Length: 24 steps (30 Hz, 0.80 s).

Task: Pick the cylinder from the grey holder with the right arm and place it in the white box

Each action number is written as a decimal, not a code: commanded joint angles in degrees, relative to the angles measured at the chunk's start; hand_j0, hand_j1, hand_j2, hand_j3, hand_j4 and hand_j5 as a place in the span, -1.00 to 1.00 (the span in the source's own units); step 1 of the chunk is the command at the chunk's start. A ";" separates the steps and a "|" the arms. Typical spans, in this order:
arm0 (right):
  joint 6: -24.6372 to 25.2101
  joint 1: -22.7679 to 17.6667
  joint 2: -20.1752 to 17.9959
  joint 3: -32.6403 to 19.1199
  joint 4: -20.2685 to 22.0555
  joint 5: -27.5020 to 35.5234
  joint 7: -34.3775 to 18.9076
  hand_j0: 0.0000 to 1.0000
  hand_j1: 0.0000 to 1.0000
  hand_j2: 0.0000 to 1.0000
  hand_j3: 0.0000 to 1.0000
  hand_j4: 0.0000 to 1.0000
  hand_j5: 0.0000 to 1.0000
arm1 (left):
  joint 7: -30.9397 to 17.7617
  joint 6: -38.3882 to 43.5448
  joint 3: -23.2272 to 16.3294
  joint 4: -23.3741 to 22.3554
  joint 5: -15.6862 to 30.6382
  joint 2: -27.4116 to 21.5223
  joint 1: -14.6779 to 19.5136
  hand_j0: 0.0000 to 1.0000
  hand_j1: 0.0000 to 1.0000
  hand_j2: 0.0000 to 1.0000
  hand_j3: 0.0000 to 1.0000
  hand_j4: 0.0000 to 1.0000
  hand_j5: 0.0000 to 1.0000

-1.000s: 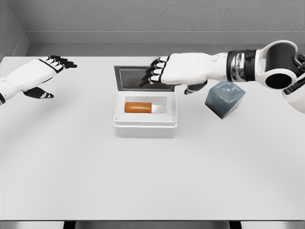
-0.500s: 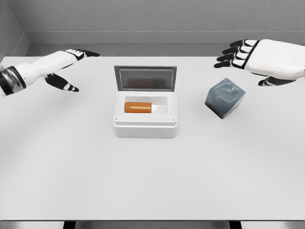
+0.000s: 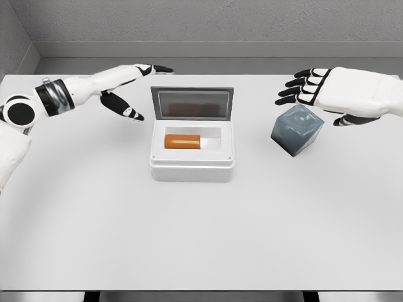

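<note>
An orange cylinder (image 3: pixel 182 141) lies on its side inside the white box (image 3: pixel 192 168), whose lid (image 3: pixel 192 103) stands raised at the back. The grey holder (image 3: pixel 297 129) sits tilted on the table to the right of the box. My right hand (image 3: pixel 302 88) hovers open just above and behind the holder, fingers spread, holding nothing. My left hand (image 3: pixel 141 85) reaches in from the left, open, its fingertips close to the lid's upper left corner.
The white table (image 3: pixel 189 239) stretches wide in front of the box. A grey wall runs along the table's far edge.
My right hand drew back from over the box to the right, then eased slightly left above the holder. My left arm has swept rightward toward the box lid.
</note>
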<state>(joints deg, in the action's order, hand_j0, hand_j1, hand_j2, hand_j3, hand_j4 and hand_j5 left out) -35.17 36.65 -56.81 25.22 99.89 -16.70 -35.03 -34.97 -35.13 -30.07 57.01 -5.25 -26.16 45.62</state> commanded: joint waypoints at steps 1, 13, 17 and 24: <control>0.17 0.00 0.04 0.01 0.04 0.27 0.03 1.00 1.00 1.00 1.00 1.00 1.00 | -0.03 0.13 -0.34 -2.07 0.24 1.19 0.00 1.00 1.00 1.00 1.00 1.00 1.00; 0.17 0.00 0.21 -0.08 0.13 0.27 0.03 1.00 1.00 1.00 1.00 1.00 1.00 | -0.03 0.13 -3.07 -4.62 -0.73 1.81 0.09 1.00 1.00 1.00 1.00 1.00 1.00; 0.17 0.00 0.13 0.01 0.13 0.27 0.03 1.00 1.00 1.00 1.00 1.00 1.00 | -0.03 0.13 -3.07 -4.27 -0.73 1.63 -0.18 1.00 1.00 1.00 1.00 1.00 1.00; 0.17 0.00 0.04 -0.08 0.13 0.27 0.03 1.00 1.00 1.00 1.00 1.00 1.00 | -0.03 0.13 -3.16 -1.90 -0.81 1.63 -0.70 1.00 1.00 1.00 1.00 1.00 1.00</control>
<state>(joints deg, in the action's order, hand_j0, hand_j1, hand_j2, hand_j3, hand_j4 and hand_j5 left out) -35.16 36.65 -56.67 25.21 100.02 -16.69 -35.03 -35.10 -35.11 -33.19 54.26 -6.78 -24.54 44.82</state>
